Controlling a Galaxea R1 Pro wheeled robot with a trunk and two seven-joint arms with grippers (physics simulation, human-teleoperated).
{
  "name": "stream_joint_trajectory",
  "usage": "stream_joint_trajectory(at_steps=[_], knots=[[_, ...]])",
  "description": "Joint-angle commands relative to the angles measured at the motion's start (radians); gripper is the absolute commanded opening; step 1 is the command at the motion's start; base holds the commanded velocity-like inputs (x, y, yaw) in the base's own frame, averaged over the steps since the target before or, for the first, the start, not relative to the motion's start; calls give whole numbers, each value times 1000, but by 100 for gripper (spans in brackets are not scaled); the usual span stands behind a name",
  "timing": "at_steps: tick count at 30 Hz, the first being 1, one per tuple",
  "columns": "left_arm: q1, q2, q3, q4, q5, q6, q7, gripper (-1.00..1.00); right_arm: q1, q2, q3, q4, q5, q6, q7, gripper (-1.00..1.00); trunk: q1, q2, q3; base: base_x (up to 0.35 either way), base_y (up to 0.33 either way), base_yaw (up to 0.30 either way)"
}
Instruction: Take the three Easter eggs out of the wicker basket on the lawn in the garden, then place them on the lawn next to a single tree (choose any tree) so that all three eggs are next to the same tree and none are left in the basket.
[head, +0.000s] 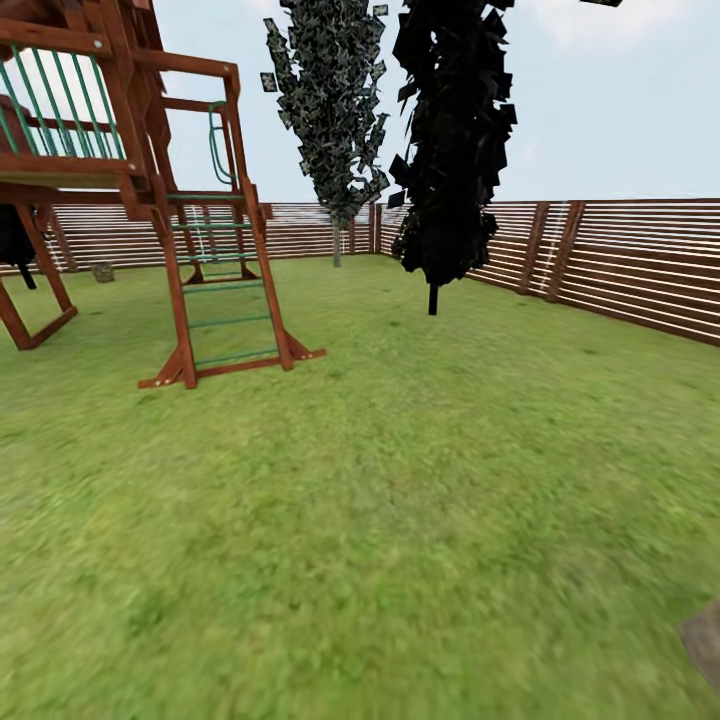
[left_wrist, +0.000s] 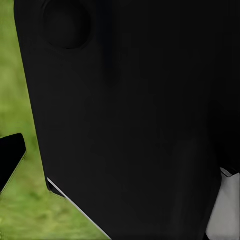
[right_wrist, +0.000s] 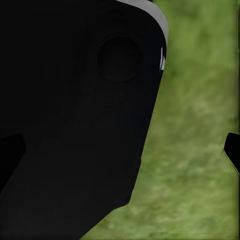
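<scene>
Lawn (head: 400, 520): fills the lower frame, mottled green. Fence (head: 620, 265): slatted, mid right. Wooden play frame (head: 130, 170): upper left, ladder foot on the grass. Dark cone trees (head: 450, 150): upper centre. Basket and eggs: whereabouts cannot be told, progress unjudgeable; likely in transit. Both grippers: state cannot be told, wrist views mostly dark robot body.

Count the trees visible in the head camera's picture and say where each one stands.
2. A grey-green tree stands by the far fence corner; a black cone-shaped tree stands nearer, right of it. The play tower may hide others.
</scene>
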Motion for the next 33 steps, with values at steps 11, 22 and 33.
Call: stream_joint_trajectory(at_steps=[11,22,33], knots=[[1,0,-1,-2,-1,0,-3,100,-1,0,5,2,2,0,1,100,1,0,-1,335,0,0],[1,0,-1,-2,-1,0,-3,100,-1,0,5,2,2,0,1,100,1,0,-1,335,0,0],[1,0,-1,-2,-1,0,-3,100,-1,0,5,2,2,0,1,100,1,0,-1,335,0,0]])
